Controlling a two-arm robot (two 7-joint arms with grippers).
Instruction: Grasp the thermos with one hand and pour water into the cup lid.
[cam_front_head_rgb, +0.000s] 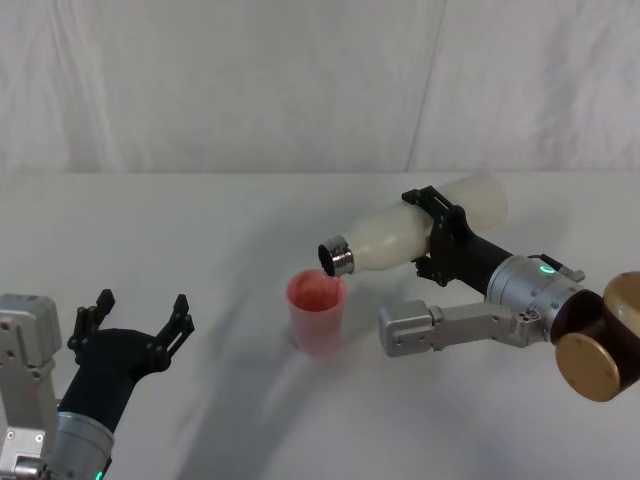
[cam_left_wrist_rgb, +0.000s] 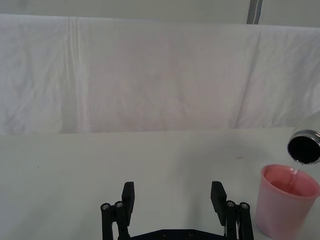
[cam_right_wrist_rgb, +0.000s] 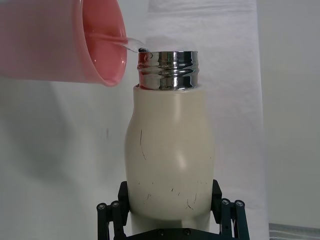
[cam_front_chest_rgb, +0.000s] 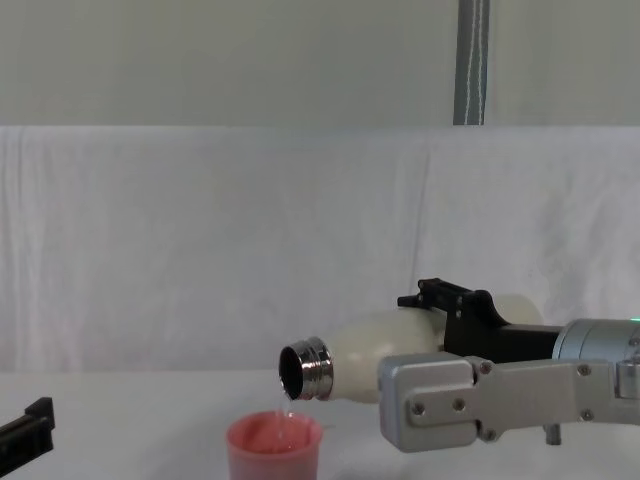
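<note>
The tall cream-white cylindrical thermos (cam_front_head_rgb: 420, 232) with its shiny chrome neck lies tipped nearly level above the white table (cam_front_head_rgb: 200, 230), pinched round its lower body by the right gripper (cam_front_head_rgb: 440, 238), its black fingers hiding part of the bottle. Its mouth hangs just over the small pink plastic cup lid, a thin stream of water falling in. The left gripper (cam_front_head_rgb: 137, 322) rests low at the near left, fingers spread.

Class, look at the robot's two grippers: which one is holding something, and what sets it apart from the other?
The right gripper, clamped around the tilted thermos above the cup lid. The left gripper is open and holds nothing.
</note>
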